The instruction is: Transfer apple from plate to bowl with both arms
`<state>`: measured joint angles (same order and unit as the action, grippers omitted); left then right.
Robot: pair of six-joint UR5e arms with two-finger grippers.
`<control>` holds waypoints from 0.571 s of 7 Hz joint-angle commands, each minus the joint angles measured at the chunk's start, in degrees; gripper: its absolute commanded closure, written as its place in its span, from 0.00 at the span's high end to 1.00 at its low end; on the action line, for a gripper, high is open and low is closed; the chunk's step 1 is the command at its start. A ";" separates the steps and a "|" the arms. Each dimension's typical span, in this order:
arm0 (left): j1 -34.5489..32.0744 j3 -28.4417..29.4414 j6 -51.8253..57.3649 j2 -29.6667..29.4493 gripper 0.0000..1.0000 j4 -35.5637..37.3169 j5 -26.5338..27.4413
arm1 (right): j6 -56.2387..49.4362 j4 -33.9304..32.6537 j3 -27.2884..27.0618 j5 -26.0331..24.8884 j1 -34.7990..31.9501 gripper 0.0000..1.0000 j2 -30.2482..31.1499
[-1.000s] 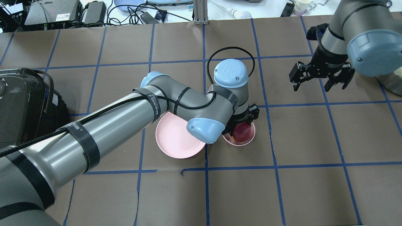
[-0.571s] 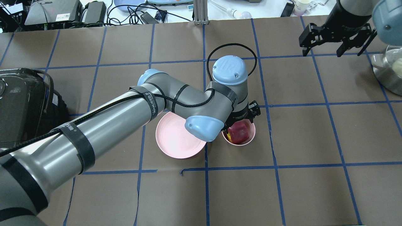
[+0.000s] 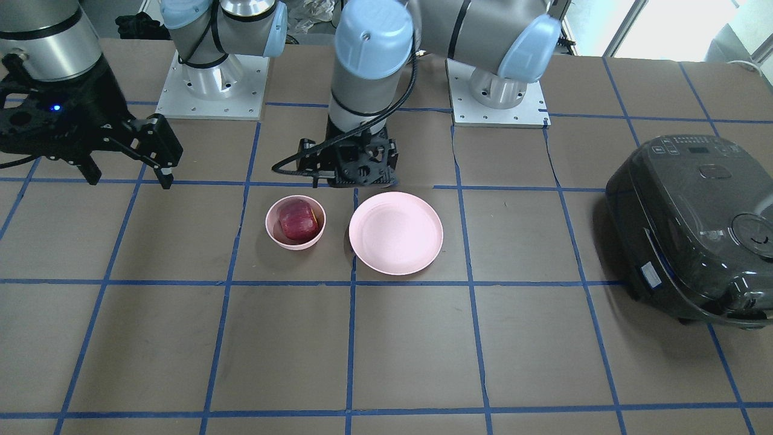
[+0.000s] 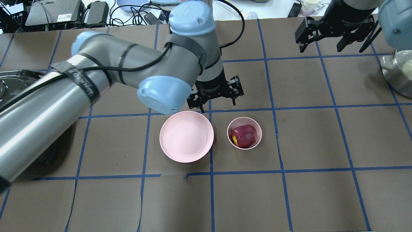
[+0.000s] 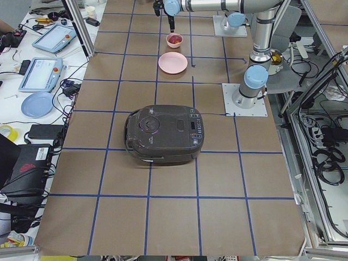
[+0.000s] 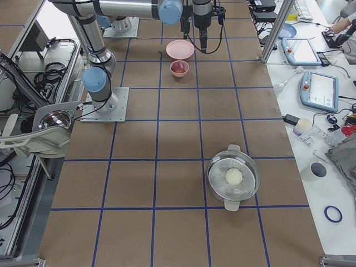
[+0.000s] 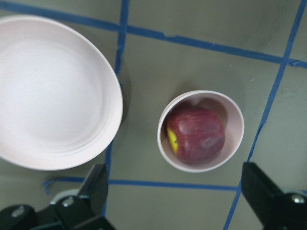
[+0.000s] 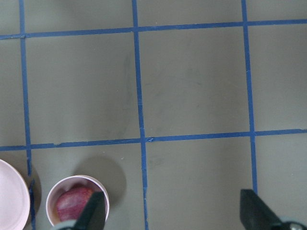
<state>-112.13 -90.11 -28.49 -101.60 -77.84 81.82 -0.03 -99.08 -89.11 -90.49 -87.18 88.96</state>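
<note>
The dark red apple [image 4: 244, 136] lies in the small deep pink bowl [image 4: 256, 125]; it also shows in the front view [image 3: 298, 220] and the left wrist view [image 7: 196, 134]. The wide shallow pink plate [image 4: 186, 136] stands empty just left of the bowl. My left gripper [image 4: 214, 103] is open and empty, raised above the table behind the plate and bowl. My right gripper [image 4: 336, 40] is open and empty, high at the far right. The bowl [image 8: 55, 191] sits at the bottom left of the right wrist view.
A black rice cooker [image 3: 694, 223] stands on the left side of the table. A steel pot [image 4: 397, 72] with a pale ball in it sits at the right edge. Blue tape lines grid the brown table. Cables and devices lie past the far edge.
My left gripper has let go of the apple, which stays in the bowl, and has risen and pulled back. My right gripper has moved up and away toward the far right.
</note>
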 commanded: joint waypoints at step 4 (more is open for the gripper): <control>18.75 -0.32 24.53 14.41 1.00 -9.26 5.36 | 3.28 0.21 0.08 0.40 -2.73 1.00 0.95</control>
<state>-98.72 -90.15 -6.54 -88.56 -86.86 86.99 3.32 -98.81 -89.05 -90.11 -89.88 89.69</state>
